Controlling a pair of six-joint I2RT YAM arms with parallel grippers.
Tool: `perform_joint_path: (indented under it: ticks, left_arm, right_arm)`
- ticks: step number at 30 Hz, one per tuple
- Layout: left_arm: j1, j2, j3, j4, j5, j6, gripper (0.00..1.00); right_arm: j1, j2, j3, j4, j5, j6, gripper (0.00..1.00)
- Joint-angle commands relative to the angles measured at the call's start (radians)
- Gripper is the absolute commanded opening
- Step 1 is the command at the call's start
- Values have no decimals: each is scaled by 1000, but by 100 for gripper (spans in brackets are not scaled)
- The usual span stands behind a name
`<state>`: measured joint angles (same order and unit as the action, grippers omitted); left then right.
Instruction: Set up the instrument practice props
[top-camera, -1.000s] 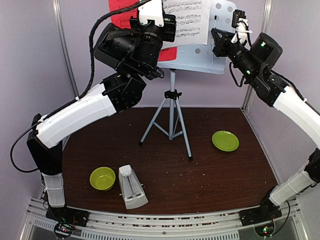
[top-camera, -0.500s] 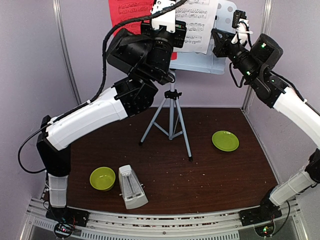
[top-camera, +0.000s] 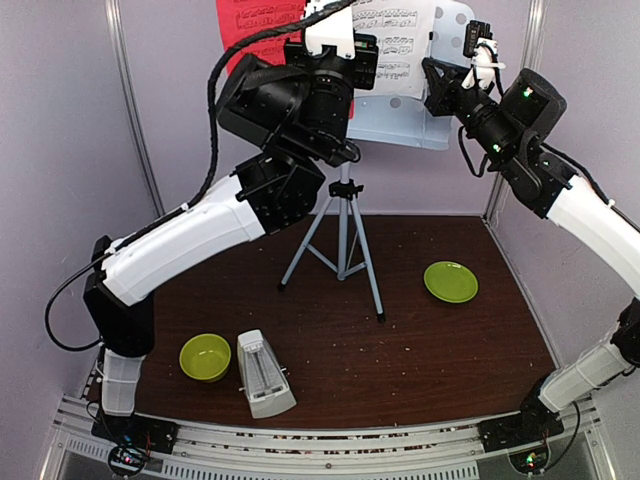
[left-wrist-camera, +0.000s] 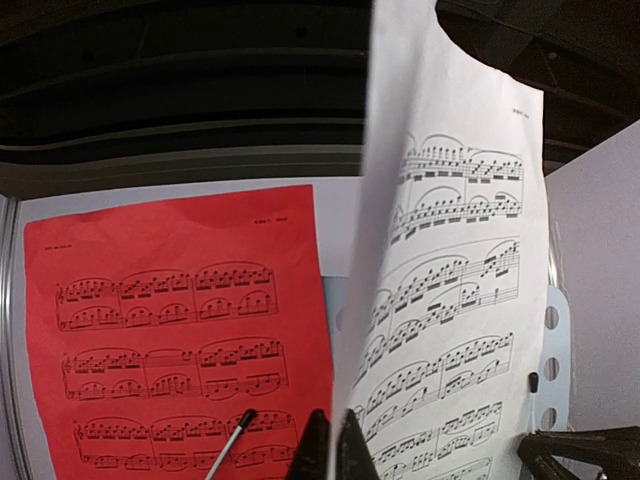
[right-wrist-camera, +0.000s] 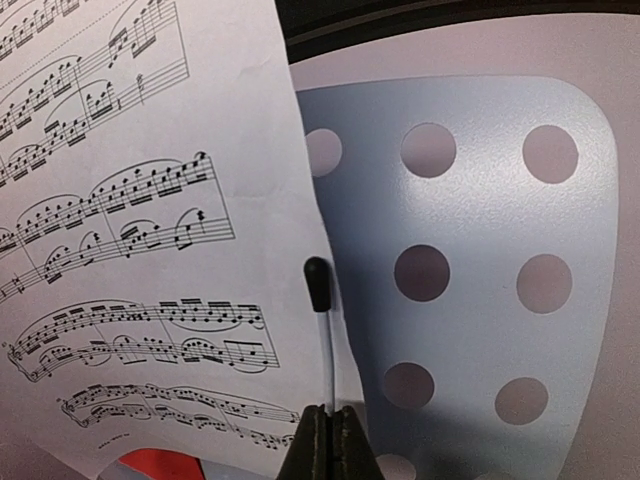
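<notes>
In the last second the left arm has swung toward the stand's (right-wrist-camera: 480, 270) middle. With it the white sheet (left-wrist-camera: 450, 300) has slid rightward across the stand's face. The left gripper (left-wrist-camera: 330, 450) is pinched shut on the sheet's lower left edge. That edge curls off the stand, not yet flat.

The right arm has not moved. Its gripper (right-wrist-camera: 325, 440) is closed tight on the thin wire clip (right-wrist-camera: 326, 340) at the stand's right side. The clip's black tip now sits over the sheet's right edge.

The red sheet (left-wrist-camera: 180, 330) lies flat on the stand's left half, a 2nd clip across its lower part.

By the look of it, the white sheet is nearly in place, with flattening and releasing the clip left. The metronome (top-camera: 262, 375) has stayed on the table, well in front of the stand.
</notes>
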<state>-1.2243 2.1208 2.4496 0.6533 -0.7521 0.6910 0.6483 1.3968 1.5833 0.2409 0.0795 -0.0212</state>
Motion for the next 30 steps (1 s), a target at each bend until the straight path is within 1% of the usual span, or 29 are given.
perform_joint_path:
  ticks: [1,7,10,12,14,16,20,26,30]
  left_arm:
    - [-10,21,14,-81,78,-68,0]
    - [-9,31,9,-155,190,-66,0]
    - [5,35,9,-184,224,-64,0]
    - [28,27,14,-233,236,-118,0]
    - [57,10,10,-292,251,-213,0]
    - [79,-5,-6,-319,274,-266,0]
    - [103,-10,-3,-347,295,-264,0]
    - [146,-31,3,-445,366,-296,0]
    - [155,-31,3,-473,419,-285,0]
  right_arm:
    - [8,-17,-18,-12,14,-15,0]
    - [10,-23,-23,-12,16,-23,0]
    - [10,-28,-28,-14,15,-26,0]
    - [10,-31,-31,-14,16,-29,0]
    - [10,-35,-35,-14,16,-32,0]
    - [9,-39,-38,-14,16,-37,0]
    - [10,-45,-46,-12,16,-40,0]
    - [10,-44,-52,-7,12,-38,0]
    - [10,-42,-55,-6,12,-36,0]
